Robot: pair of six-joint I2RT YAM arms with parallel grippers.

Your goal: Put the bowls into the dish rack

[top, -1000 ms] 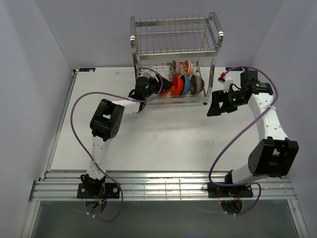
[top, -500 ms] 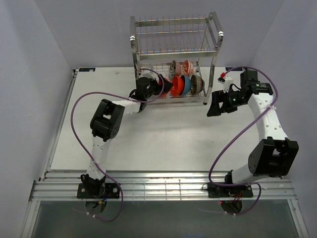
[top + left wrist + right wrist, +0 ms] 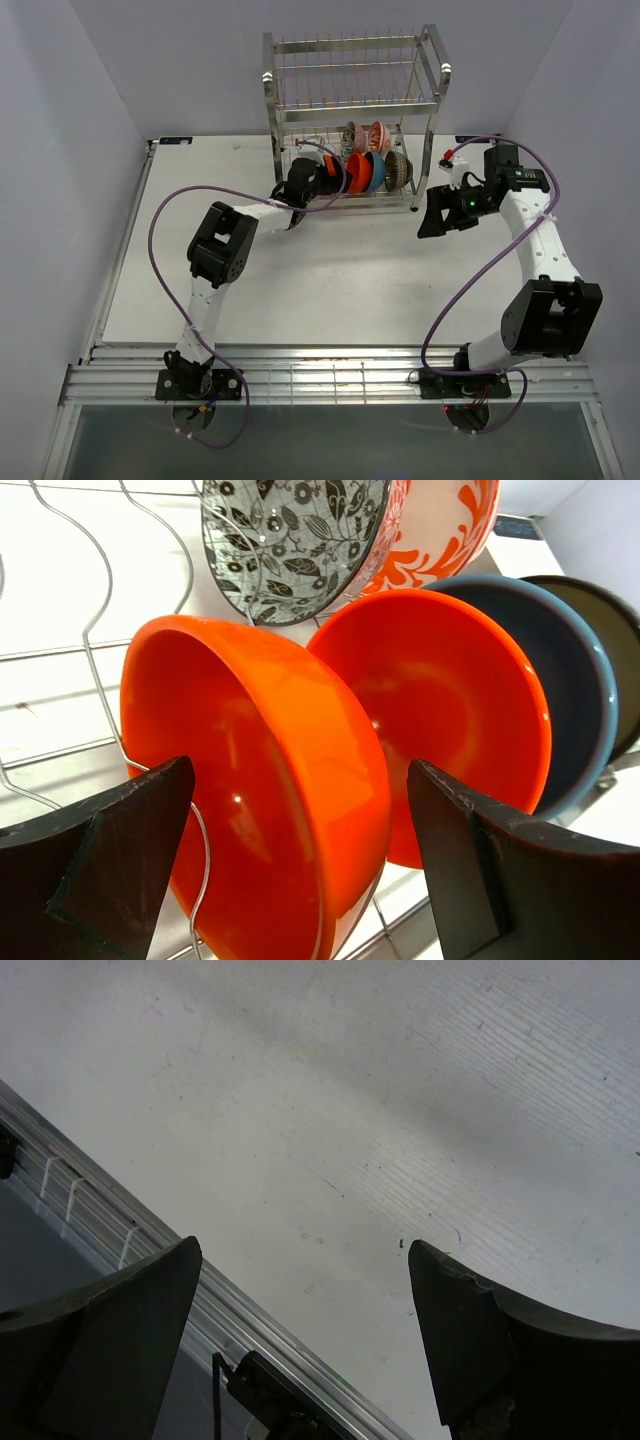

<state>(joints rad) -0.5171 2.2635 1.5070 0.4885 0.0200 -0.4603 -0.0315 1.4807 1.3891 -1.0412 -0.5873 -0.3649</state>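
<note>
My left gripper [image 3: 300, 815] is spread open around the orange-red bowl [image 3: 215, 720], set on edge in the lower tier of the dish rack [image 3: 352, 98] so its wires prop it. My right gripper [image 3: 300, 1305], open too, hangs above the desk [image 3: 420, 1110].

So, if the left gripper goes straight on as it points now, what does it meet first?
Probably the nearest orange bowl, standing on edge in the dish rack, directly ahead of the open left gripper; how far off it is remains unclear.
</note>
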